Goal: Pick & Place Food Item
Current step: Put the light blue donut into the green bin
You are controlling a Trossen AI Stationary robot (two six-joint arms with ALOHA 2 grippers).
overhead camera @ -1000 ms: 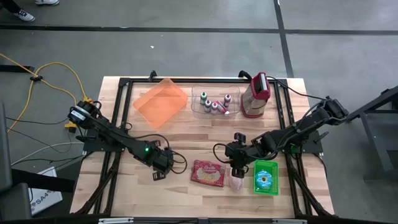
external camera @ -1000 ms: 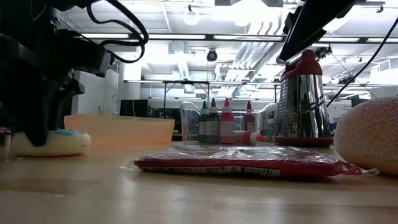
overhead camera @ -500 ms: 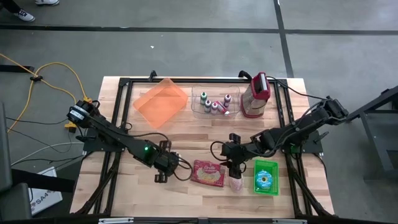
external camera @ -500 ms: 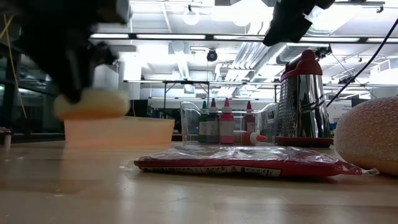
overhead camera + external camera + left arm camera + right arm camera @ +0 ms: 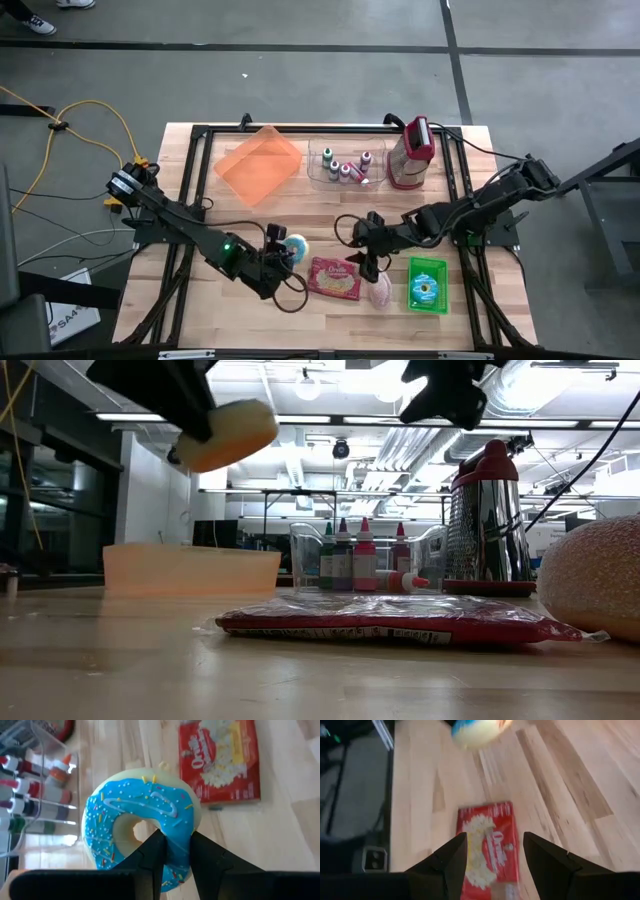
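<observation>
Donut (image 5: 142, 827) now off the counter (image 5: 300, 210), raised since a second ago when it sat low at left. Left gripper (image 5: 172, 851) fingers pinch its ring. Right gripper (image 5: 492, 852) fingers half-spread, empty, above popcorn packet (image 5: 335, 278). Pick done; handover to right gripper likely next.

The wooden table (image 5: 330, 205) carries an orange tray (image 5: 258, 164) at its far left, a clear bin (image 5: 341, 166) of small bottles (several with coloured caps) beside it, and a red-topped metal grater (image 5: 412, 154) standing upright to the bin's right. Nearer the front edge lie a flat red popcorn packet (image 5: 334, 279), a pale pink rounded item (image 5: 381, 291) just beside it, and a green container (image 5: 428, 285) further right. A black frame (image 5: 200, 150) runs along the table's edges.
</observation>
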